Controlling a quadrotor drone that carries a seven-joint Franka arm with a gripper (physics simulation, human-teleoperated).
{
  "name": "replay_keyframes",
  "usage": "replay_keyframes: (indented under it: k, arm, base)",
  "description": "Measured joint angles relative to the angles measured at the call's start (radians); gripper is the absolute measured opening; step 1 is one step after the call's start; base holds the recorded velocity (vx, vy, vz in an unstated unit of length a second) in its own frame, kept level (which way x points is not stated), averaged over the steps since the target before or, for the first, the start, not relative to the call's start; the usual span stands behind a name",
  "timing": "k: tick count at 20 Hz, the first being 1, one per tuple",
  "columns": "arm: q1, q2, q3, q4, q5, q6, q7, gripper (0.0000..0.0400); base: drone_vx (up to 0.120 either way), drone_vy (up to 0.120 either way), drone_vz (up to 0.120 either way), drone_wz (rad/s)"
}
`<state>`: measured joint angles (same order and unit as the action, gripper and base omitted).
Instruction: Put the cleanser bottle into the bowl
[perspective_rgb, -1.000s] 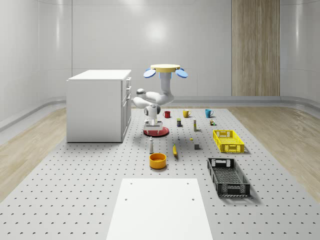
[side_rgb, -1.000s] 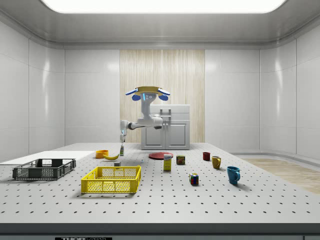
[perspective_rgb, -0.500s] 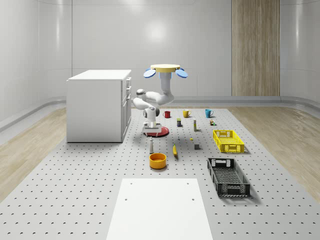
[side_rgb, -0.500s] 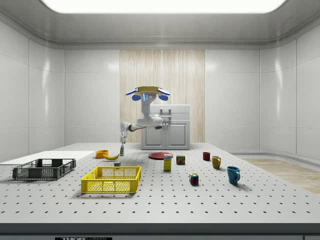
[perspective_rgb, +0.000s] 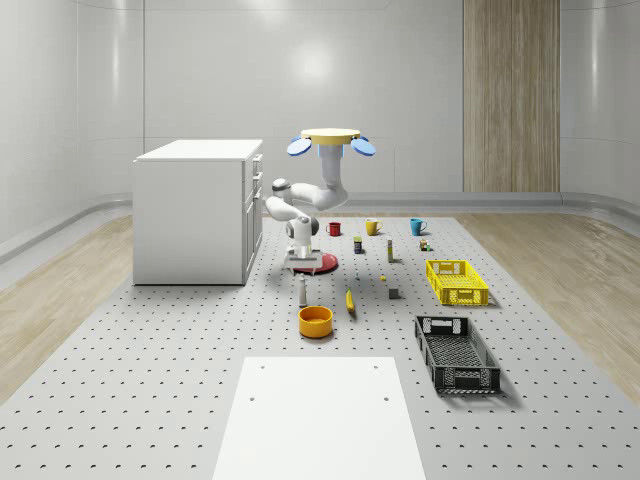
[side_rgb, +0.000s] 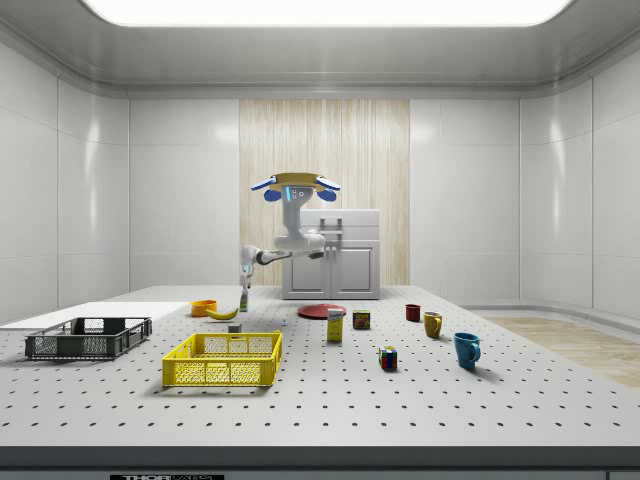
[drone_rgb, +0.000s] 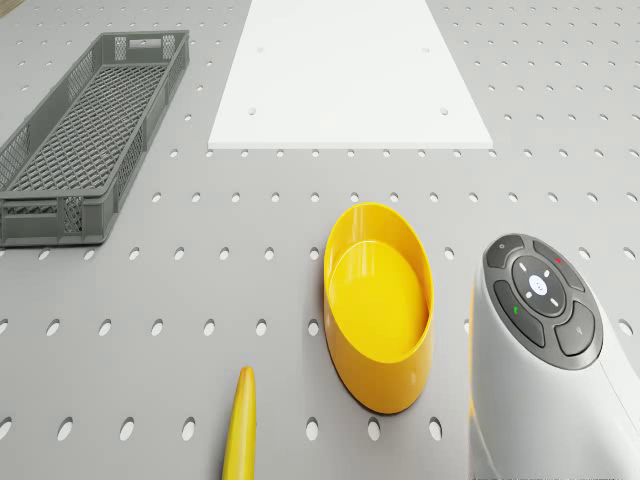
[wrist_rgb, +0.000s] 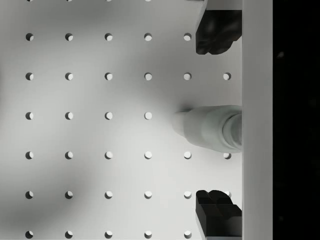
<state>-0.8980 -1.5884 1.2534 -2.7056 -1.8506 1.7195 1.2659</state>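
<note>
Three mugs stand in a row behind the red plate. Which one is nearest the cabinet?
The red mug: it sits at the cabinet end of the row. The yellow mug is in the middle, and the blue mug is farthest away.

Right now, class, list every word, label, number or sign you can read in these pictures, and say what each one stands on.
No text reads for certain.
Strip on the table's front edge: lettering, cut off and too blurred to read.
Yellow box and can: printed labels, too small to read.
Arm's button pad: small green, red and white marks, no letters.
</note>
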Motion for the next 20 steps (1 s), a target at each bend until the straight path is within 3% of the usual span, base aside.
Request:
replay_keyframes:
  k: [12, 13, 16, 20]
  arm:
    - [-0.031, 0.0, 0.0, 0.022, 0.003, 0.006, 0.009, 0.04]
    - [-0.032, -0.001, -0.001, 0.023, 0.003, 0.007, 0.01, 0.0378]
    - [-0.034, -0.002, -0.002, 0.024, 0.003, 0.009, 0.01, 0.0245]
    - [-0.035, -0.003, -0.002, 0.025, 0.003, 0.011, 0.011, 0.017]
  base:
    - [0.0, 0.0, 0.0, 0.0]
    - [0.0, 0.0, 0.0, 0.0]
    - [0.0, 0.0, 0.0, 0.0]
    - [0.0, 0.0, 0.0, 0.0]
